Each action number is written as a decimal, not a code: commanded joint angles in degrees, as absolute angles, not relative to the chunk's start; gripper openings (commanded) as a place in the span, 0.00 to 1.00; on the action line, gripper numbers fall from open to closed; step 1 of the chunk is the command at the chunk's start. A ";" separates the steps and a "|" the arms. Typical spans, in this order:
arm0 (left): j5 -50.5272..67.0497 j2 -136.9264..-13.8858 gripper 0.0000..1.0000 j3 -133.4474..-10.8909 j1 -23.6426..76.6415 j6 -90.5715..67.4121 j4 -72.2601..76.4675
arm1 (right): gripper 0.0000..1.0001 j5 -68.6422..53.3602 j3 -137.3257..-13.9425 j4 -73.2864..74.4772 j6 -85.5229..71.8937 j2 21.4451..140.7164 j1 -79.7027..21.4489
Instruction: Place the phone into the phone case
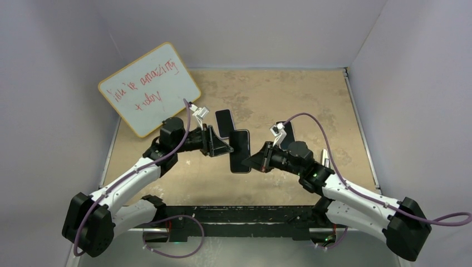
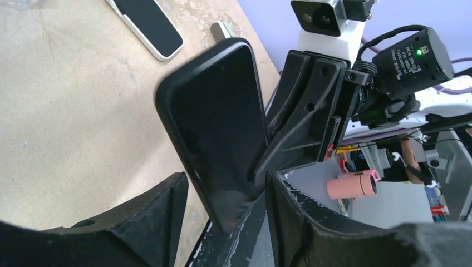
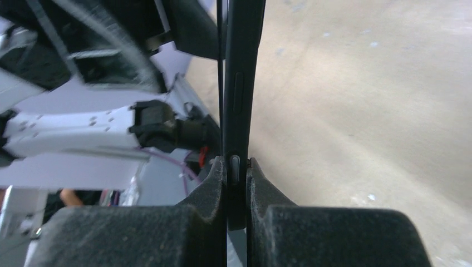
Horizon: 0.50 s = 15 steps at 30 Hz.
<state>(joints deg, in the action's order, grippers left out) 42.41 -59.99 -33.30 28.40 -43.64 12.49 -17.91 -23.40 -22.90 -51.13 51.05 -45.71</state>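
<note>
whiteboard (image 1: pixel 150 89): wood-framed, red handwriting, set askew at the far left corner. table top (image 1: pixel 311 100), spreading to the right of the whiteboard and nearer than it: tan, mottled, worn pale in patches. walls (image 1: pixel 250 33) behind and to either side of the whiteboard: plain pale panels. metal rail (image 1: pixel 360 128) along the table edge, well right of the whiteboard. lighting even, shadows soft.

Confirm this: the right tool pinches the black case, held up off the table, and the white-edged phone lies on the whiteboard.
One thing is wrong. The white-edged phone lies on the bare table, apart from the whiteboard and not on it; the top external view shows this. The rest stands: the right tool pinches the black case, held up off the table.
</note>
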 commanded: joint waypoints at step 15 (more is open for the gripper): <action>25.34 -54.48 0.89 -45.08 28.30 -17.94 -18.31 | 0.00 -13.68 -43.20 -2.46 -33.95 74.36 -29.47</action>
<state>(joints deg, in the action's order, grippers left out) 30.87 -55.96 -42.92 28.42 -25.12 -11.77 -8.27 -38.13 -1.52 -38.63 70.59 -32.91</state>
